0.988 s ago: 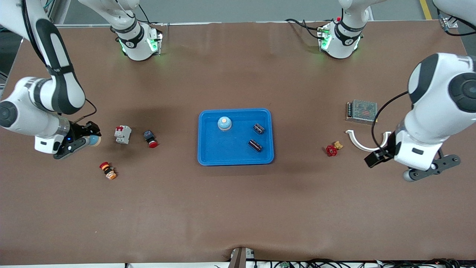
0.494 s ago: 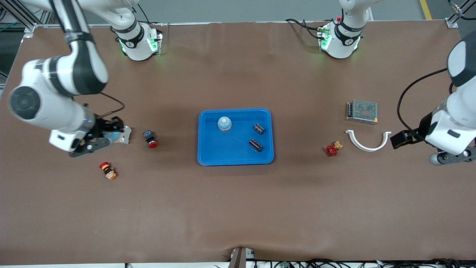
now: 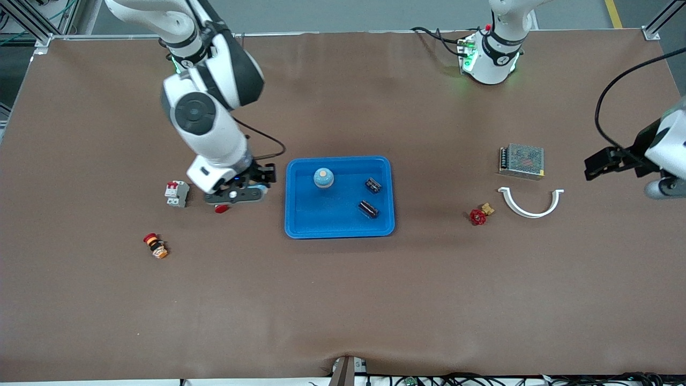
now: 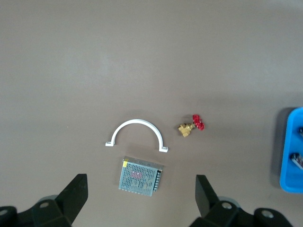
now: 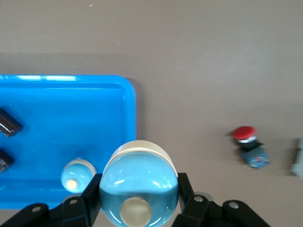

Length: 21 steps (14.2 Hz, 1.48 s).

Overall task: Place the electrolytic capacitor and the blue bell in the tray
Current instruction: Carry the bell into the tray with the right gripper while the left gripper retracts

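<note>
Carrying a blue bell [image 5: 138, 188] squeezed in its fingers, the right gripper [image 3: 236, 194] has swung over beside the tray [image 3: 300, 225], which already holds one bell [image 3: 323, 177] and two capacitors [image 3: 367, 208], while the open, empty left gripper [image 3: 662, 187] draws back.

White arms, black joints, black cables

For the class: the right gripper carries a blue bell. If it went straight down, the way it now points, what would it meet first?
Probably bare table. The right gripper, shut on the blue bell, hangs just outside the tray rim, beside the red pushbutton. Depth is unclear, so the rim may be closer than it looks.
</note>
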Tool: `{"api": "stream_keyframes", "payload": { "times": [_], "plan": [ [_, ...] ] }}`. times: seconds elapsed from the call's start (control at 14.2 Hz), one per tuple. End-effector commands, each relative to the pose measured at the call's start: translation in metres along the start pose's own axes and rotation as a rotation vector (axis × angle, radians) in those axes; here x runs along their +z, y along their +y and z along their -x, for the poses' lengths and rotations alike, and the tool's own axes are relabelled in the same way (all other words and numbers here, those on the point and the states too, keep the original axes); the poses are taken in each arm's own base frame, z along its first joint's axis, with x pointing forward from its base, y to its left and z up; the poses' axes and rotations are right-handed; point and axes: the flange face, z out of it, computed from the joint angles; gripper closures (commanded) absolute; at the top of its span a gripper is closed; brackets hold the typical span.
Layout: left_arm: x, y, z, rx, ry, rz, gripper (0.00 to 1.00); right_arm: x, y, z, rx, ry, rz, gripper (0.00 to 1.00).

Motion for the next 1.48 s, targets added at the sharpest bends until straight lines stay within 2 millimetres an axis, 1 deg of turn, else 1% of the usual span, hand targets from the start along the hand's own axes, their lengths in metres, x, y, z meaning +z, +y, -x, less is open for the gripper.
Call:
{"api": "stream_keyframes", "payload": {
  "times": [0.0, 0.21, 0.28, 0.35, 0.42, 0.64, 0.71, 0.78, 0.99, 1.06, 1.13, 1.2, 1.41],
  "plan": [
    [-0.015, -0.004, 0.03, 0.031, 0.001, 0.006, 0.0, 0.037, -0.015, -0.012, 0.066, 0.02, -0.011, 0.67],
    [-0.024, 0.008, 0.041, 0.044, -0.009, -0.002, 0.0, 0.082, -0.046, -0.01, 0.108, 0.062, -0.038, 0.67],
    [-0.027, 0.013, 0.047, 0.057, -0.012, -0.002, 0.0, 0.095, -0.06, -0.005, 0.124, 0.071, -0.044, 0.67],
    [-0.034, 0.018, 0.056, 0.065, -0.001, -0.005, 0.0, 0.107, -0.071, 0.0, 0.127, 0.072, -0.035, 0.67],
    [-0.035, 0.024, 0.06, 0.077, 0.0, -0.005, 0.0, 0.116, -0.078, 0.002, 0.132, 0.068, -0.03, 0.67],
    [-0.033, 0.029, 0.081, 0.092, -0.007, 0.004, 0.0, 0.139, -0.083, 0.001, 0.13, 0.078, -0.037, 0.66],
    [-0.033, 0.031, 0.082, 0.097, -0.009, 0.013, 0.0, 0.15, -0.085, 0.002, 0.126, 0.077, -0.035, 0.66],
    [-0.033, 0.024, 0.082, 0.091, -0.013, 0.017, 0.0, 0.159, -0.088, 0.003, 0.12, 0.082, -0.038, 0.66],
    [-0.033, 0.021, 0.081, 0.1, -0.012, 0.029, 0.0, 0.176, -0.093, 0.007, 0.111, 0.086, -0.041, 0.65],
    [-0.031, 0.021, 0.08, 0.091, -0.015, 0.028, 0.0, 0.179, -0.096, 0.008, 0.107, 0.092, -0.048, 0.65],
    [-0.031, 0.03, 0.081, 0.098, -0.016, 0.026, 0.0, 0.187, -0.102, 0.014, 0.095, 0.086, -0.043, 0.65],
    [-0.032, 0.028, 0.082, 0.096, -0.016, 0.022, 0.0, 0.189, -0.104, 0.016, 0.092, 0.084, -0.04, 0.65],
    [-0.031, 0.049, 0.083, 0.117, -0.02, 0.012, 0.0, 0.191, -0.103, 0.016, 0.092, 0.083, -0.039, 0.65]
  ]
}}
